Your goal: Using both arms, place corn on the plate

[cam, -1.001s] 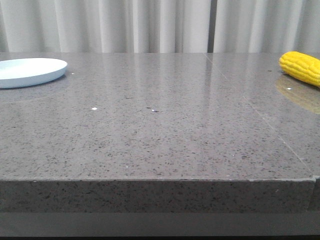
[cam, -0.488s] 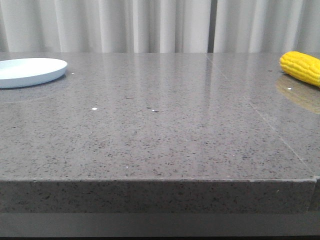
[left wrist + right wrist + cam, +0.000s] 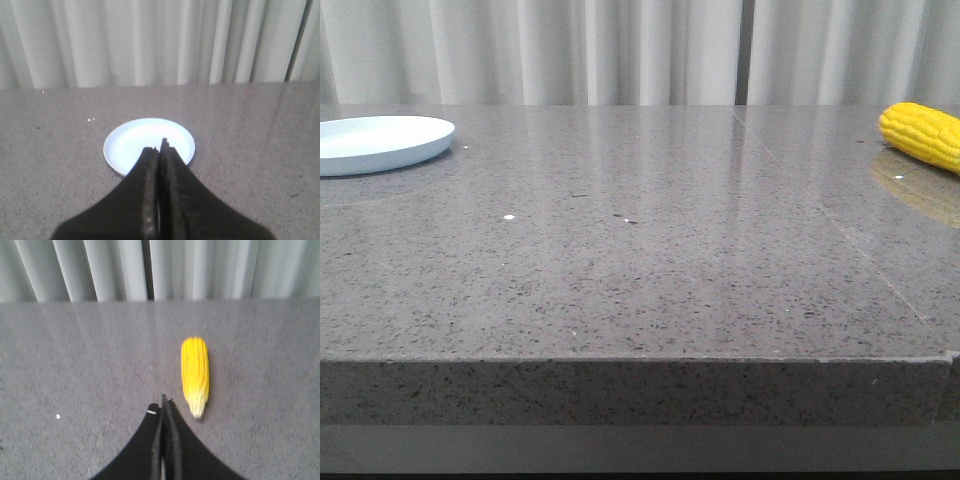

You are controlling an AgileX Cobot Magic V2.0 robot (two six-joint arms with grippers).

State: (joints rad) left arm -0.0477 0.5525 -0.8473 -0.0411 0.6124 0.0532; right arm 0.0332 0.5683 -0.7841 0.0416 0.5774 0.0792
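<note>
The yellow corn (image 3: 923, 133) lies on the grey table at the far right edge of the front view. In the right wrist view the corn (image 3: 194, 371) lies just past and beside my right gripper (image 3: 162, 402), pale tapered end toward it; that gripper is shut and empty. The pale blue-white plate (image 3: 375, 141) sits at the far left of the table. In the left wrist view the plate (image 3: 130, 141) is empty, and my left gripper (image 3: 159, 146) is shut and empty, its tips over the plate's near side. Neither gripper shows in the front view.
The grey speckled table (image 3: 640, 250) has its front edge (image 3: 640, 362) near the camera. White curtains (image 3: 640, 50) hang behind the table. A seam (image 3: 840, 230) runs across the tabletop on the right.
</note>
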